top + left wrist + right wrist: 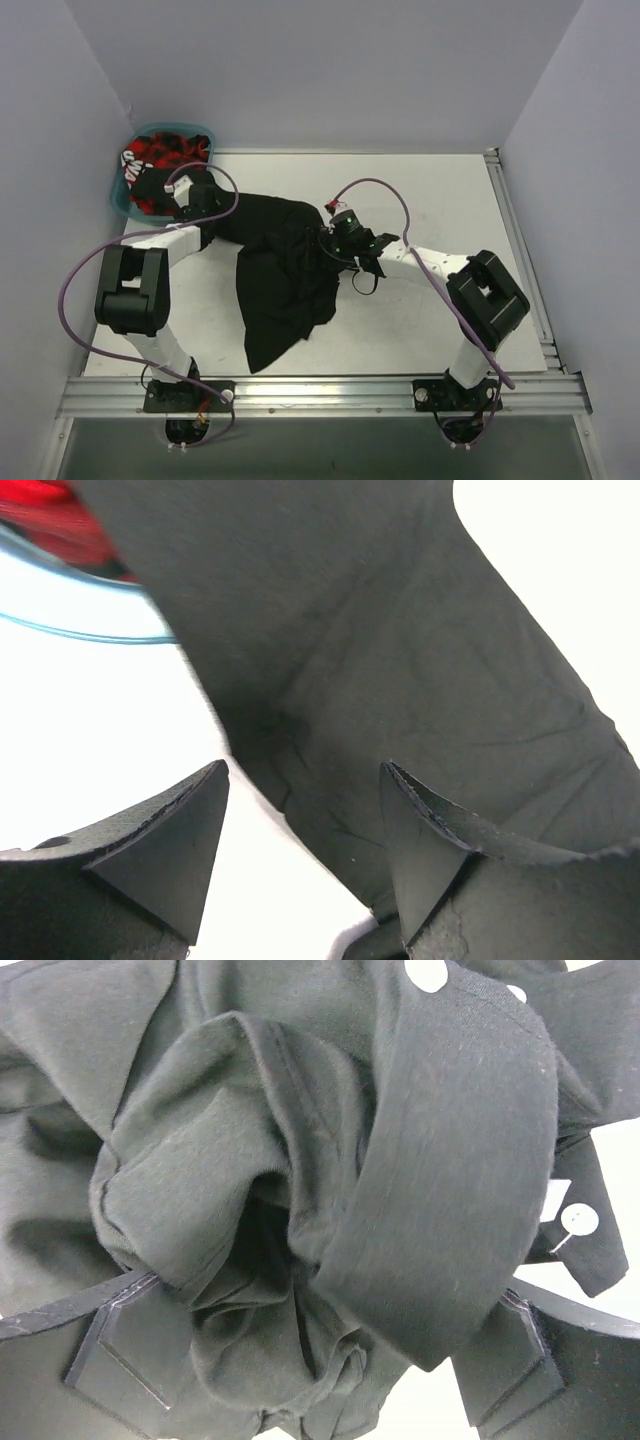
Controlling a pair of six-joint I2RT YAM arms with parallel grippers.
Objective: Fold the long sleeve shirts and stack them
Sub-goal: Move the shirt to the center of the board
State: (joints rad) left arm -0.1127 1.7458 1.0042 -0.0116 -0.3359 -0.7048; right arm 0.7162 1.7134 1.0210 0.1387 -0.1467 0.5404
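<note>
Right claw (310, 1365), black shirt (450, 1110) bunched between jaws

Top external: fixed high above the near edge, facing down and forward, far enough back to take in the whole bench (430, 330), the black shirt (285, 270) and the teal basket (122, 190). Left wrist: low and close, looking out past the left end effector (303, 770) at a strip of that shirt on white bench, with the basket's rim in the upper-left corner. Right wrist: closer still, looking past the right end effector (330, 1290), its view filled by the same shirt, bunched.
</note>
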